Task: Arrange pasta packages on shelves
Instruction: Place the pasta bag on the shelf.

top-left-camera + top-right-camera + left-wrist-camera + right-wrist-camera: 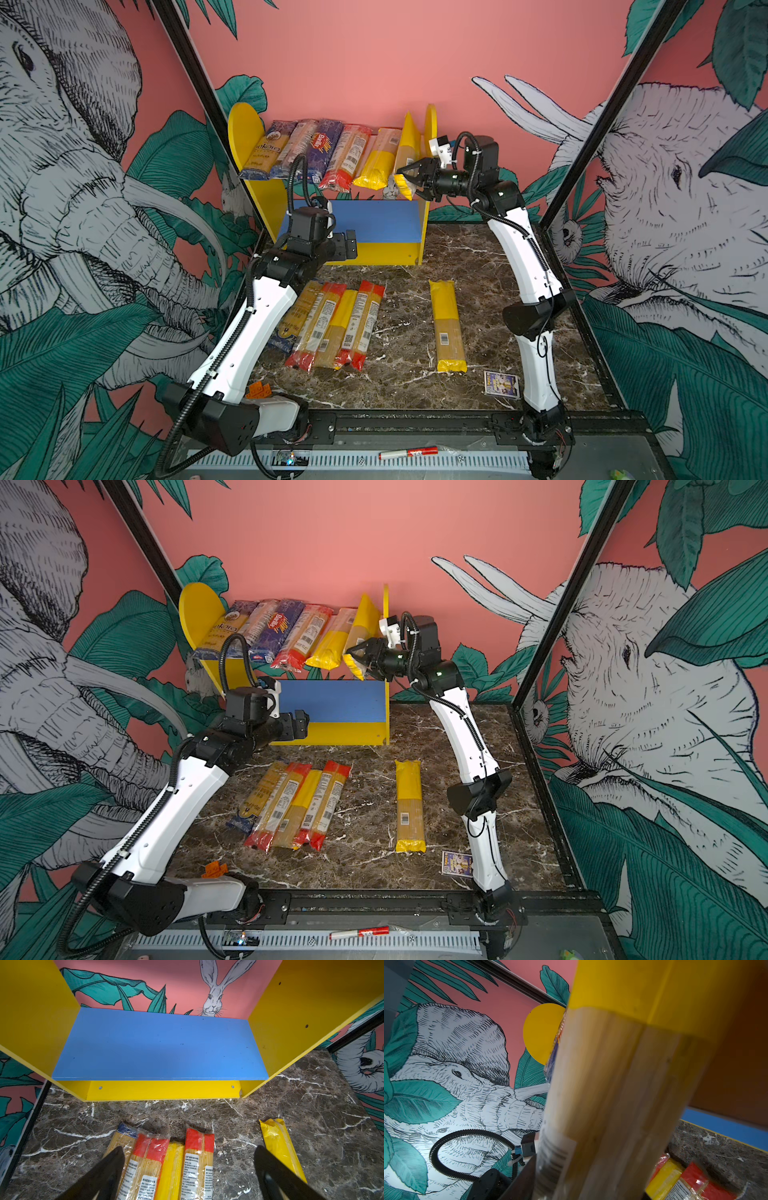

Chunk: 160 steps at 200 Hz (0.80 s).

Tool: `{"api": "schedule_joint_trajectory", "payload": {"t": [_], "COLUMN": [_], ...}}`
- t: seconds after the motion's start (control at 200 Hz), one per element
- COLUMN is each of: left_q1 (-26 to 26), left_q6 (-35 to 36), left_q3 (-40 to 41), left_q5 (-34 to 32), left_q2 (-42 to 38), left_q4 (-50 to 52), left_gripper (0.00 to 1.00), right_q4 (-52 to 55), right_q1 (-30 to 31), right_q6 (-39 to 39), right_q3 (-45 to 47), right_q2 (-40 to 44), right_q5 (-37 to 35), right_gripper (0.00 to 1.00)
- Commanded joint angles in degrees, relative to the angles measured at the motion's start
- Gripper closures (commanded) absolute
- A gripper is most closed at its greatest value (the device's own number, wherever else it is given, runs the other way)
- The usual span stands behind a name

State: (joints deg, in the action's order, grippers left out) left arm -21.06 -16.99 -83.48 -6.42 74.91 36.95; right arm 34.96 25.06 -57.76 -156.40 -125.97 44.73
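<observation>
**Right wrist view filled by a packet at the upper shelf**

Close to the lens stands the yellow-ended packet (612, 1088), blurred, with one dark finger (525, 1176) just beside its label. In both top views the right arm rises from the front rail and folds at a black elbow. From there it leans toward the shelves (245, 124). Its wrist is bent so that the right gripper (409, 180) points sideways, level with the upper board and just inside the unit's right side panel.

The packet leans steeply against that panel. Its lower yellow end hangs past the board's front edge, between the parted jaws. I cannot tell whether the pads press on it or merely flank it.

Beside it, a row of packets (322, 151) lies tilted on the upper board: five of them, in blue, red-ended and yellow wrappers.

The left arm stretches low and forward from the opposite end of the rail. The left gripper (347, 247) hangs in front of the bare blue lower board (374, 220). In the left wrist view its fingers (116, 1159) are spread wide with nothing between them, above the far ends of a cluster of packets (158, 1159).

That cluster (332, 324) lies flat on the table (478, 257). A lone packet (446, 326) lies well apart to its right.
</observation>
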Motion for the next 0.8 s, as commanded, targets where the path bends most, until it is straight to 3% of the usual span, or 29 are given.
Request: {"api": "schedule_joint_trajectory", "payload": {"t": [0.0, 0.6, 0.795], "left_q1": [0.25, 0.15, 0.13], "left_q6": [-0.53, -2.25, -1.11], "left_q3": [-2.58, -6.61, -7.82], "left_q5": [1.96, 5.50, 5.41], "left_q2": [0.50, 5.43, 5.64], "left_q4": [-1.96, -2.95, -2.11], "left_gripper": [0.02, 0.03, 0.03], "right_q4": [-12.28, -17.95, -18.57], "right_q1": [-1.75, -1.59, -1.60], "right_q6": [-0.46, -3.52, -4.41], "right_q3": [-2.49, -1.02, -1.84], "right_q2": [0.09, -1.60, -3.11], "right_q5": [-1.14, -4.70, -5.46], "right_gripper": [0.48, 0.48, 0.44]}}
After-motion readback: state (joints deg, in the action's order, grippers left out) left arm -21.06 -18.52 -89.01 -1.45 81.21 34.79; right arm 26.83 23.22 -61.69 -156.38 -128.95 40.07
